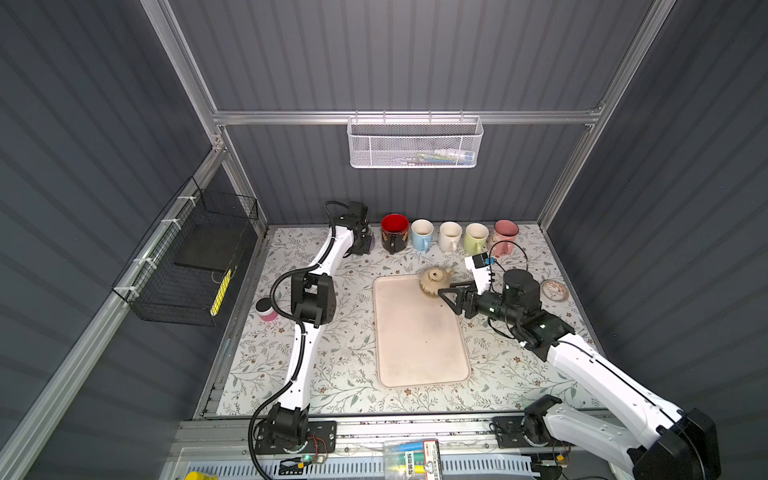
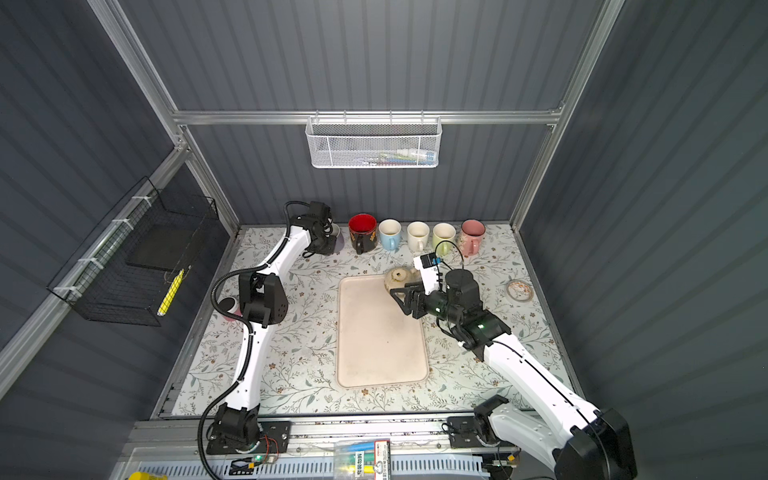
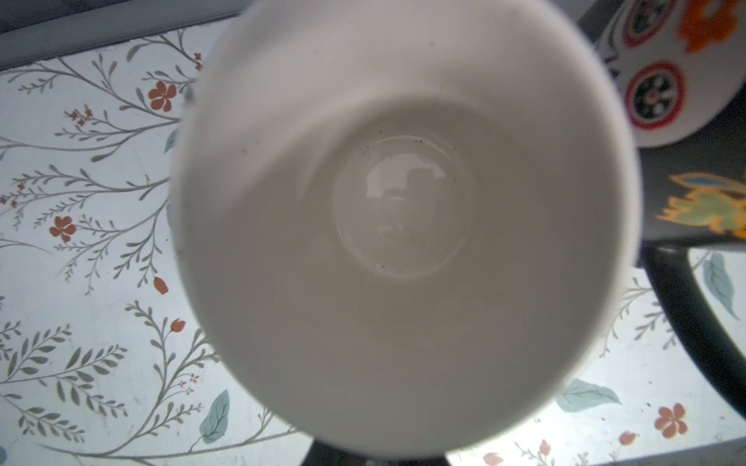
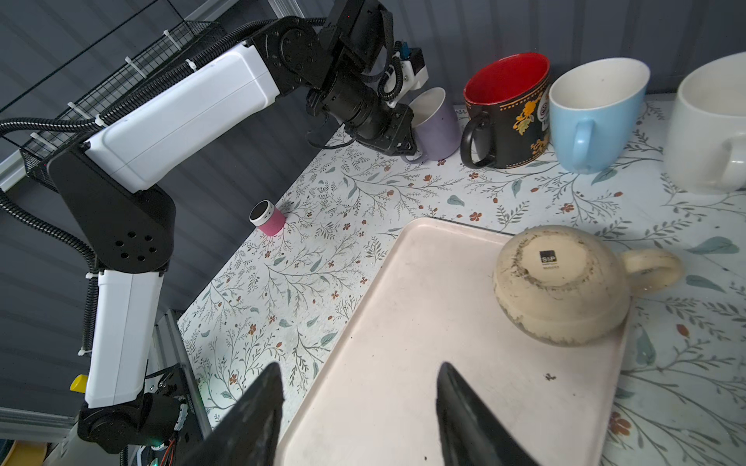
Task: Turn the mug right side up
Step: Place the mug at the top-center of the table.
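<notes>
A beige mug stands upside down on the far right corner of the pale pink tray, base up, with its handle reaching over the tray's edge. Close beside it, my right gripper hovers open over the tray with nothing between its fingers. At the back left, my left gripper is shut on the handle of an upright lilac mug. That mug's white inside fills the left wrist view.
Along the back wall runs a row of upright mugs: black with red inside, blue, white, green, pink. A small pink cup sits by the left arm and a small round dish or coaster lies at the right.
</notes>
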{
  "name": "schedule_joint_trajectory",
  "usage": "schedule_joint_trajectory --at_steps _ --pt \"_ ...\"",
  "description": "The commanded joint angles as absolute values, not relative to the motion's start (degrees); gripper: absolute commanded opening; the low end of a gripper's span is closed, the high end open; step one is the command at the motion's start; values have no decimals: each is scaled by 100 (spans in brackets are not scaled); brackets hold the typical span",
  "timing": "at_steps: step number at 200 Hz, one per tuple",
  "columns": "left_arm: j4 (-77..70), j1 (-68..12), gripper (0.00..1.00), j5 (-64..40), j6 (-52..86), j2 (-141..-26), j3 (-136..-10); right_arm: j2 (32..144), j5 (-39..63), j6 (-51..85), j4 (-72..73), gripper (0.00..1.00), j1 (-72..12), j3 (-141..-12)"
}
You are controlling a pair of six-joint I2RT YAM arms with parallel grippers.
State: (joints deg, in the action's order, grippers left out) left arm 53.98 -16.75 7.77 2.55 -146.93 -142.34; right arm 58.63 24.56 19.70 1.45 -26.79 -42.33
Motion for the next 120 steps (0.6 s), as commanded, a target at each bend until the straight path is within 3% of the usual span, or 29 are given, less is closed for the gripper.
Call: schedule_joint_trajectory --at_steps 1,67,120 --pt "5135 -1635 2 871 290 -14690 -14407 5902 2391 1968 83 61 -2700 -4202" --pt "5002 -1644 38 946 290 -14453 -14120 5915 2387 1986 89 62 -2700 -4219" --pt "4984 -1644 61 851 283 -14229 -14027 5854 2303 1942 -99 62 -2699 -4279"
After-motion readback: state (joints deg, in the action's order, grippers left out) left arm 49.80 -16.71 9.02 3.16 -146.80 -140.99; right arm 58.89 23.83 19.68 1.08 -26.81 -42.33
